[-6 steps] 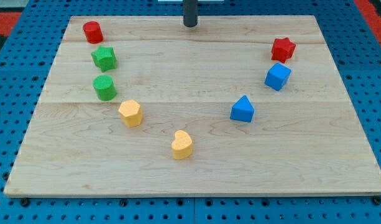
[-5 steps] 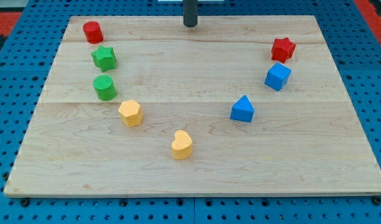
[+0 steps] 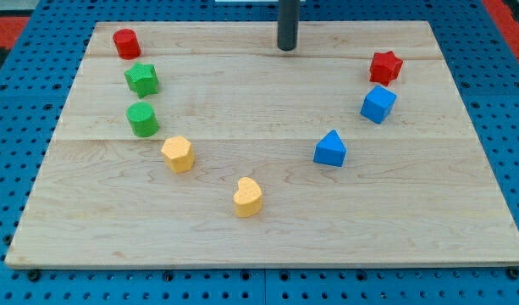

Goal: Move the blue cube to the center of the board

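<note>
**A:** Blocks first, from the left of the frame: red cylinder [image 3: 126, 42] in the upper left, green star [image 3: 142, 78] below it, green cylinder [image 3: 143, 119] under that, then a yellow hexagon [image 3: 178, 153] and a yellow heart [image 3: 248, 196] stepping down toward lower centre.

**B:** And my tip [image 3: 286, 48]?

**A:** Top centre, near the board's far edge, touching nothing. No gripper on this arm, so nothing is clenched or held. Right of it, a blue triangle [image 3: 330, 148] sits right of centre; the blue cube [image 3: 378, 103] lies in the upper right, with the red star [image 3: 385, 66] just above it, close or perhaps touching.

**B:** Risks?

**A:** Coming at the cube from above would likely clip the star and drag it along. An off-centre push could spin the cube or slip it down toward the triangle.

**B:** Room?

**A:** Plenty. The middle of the counter [image 3: 259, 119] is bare, and the strip right of the cube, before the right edge, looks open enough to get behind it and push left.
</note>
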